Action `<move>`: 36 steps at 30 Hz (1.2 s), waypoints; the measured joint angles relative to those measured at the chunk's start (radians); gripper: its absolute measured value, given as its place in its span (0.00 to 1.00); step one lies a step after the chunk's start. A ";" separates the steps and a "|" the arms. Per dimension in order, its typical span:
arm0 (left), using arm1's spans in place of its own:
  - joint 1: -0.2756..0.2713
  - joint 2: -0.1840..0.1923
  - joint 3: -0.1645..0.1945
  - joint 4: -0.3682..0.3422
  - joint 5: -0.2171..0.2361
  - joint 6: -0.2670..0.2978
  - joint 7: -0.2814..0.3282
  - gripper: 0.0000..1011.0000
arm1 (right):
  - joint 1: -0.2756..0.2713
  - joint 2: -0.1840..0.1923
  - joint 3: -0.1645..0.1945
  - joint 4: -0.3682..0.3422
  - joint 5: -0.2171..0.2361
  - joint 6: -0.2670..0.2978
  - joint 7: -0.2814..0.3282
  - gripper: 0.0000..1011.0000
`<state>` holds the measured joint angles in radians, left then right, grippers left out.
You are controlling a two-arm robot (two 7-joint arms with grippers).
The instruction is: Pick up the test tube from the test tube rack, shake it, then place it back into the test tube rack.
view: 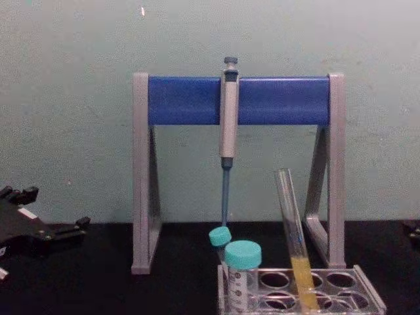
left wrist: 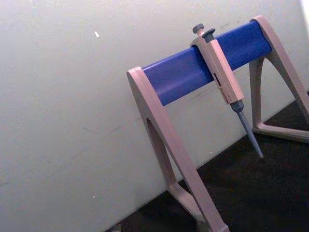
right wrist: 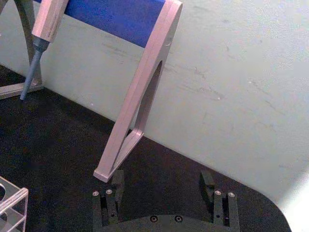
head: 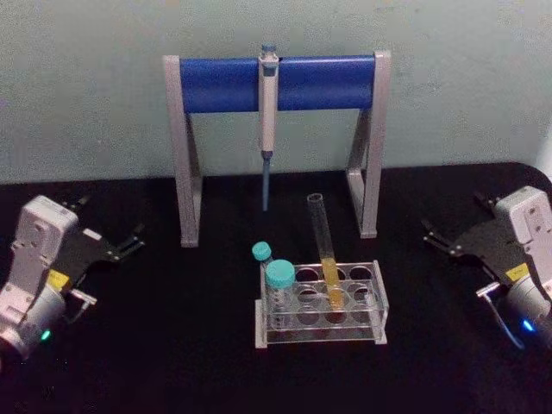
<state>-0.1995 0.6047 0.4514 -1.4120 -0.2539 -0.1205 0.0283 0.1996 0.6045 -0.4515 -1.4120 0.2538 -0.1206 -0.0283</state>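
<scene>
Your left end effector (head: 110, 222) and right end effector (head: 453, 216) rest spread open, holding nothing, at the left and right of the black table (head: 172, 345). The long clear glass test tube (head: 324, 250) with yellow liquid stands in the low clear plastic test tube rack (head: 319, 335), centre-near. Its long axis is near upright, open mouth up, tipped left. Pinch the bare glass above the rack and lift along that tilt.

Bare table (head: 172, 345) lies open left and right of the rack (head: 345, 332). Two vials (head: 280, 274) crowd the tube (head: 323, 246) on its left; the stand (head: 184, 155) and hanging pipette (head: 268, 103) block the far side.
</scene>
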 joint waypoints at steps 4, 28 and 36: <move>0.000 0.000 0.000 0.000 0.000 0.000 0.000 0.99 | 0.000 0.000 0.000 0.000 0.000 0.000 0.000 0.99; 0.000 0.000 0.000 0.000 0.000 0.000 0.000 0.99 | -0.002 0.000 0.003 -0.002 -0.001 0.001 0.000 0.99; 0.000 0.000 0.000 0.000 0.000 0.000 0.000 0.99 | -0.033 0.003 0.035 -0.048 -0.006 0.013 0.005 0.99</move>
<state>-0.1995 0.6047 0.4514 -1.4120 -0.2539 -0.1205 0.0283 0.1666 0.6079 -0.4167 -1.4601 0.2483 -0.1080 -0.0236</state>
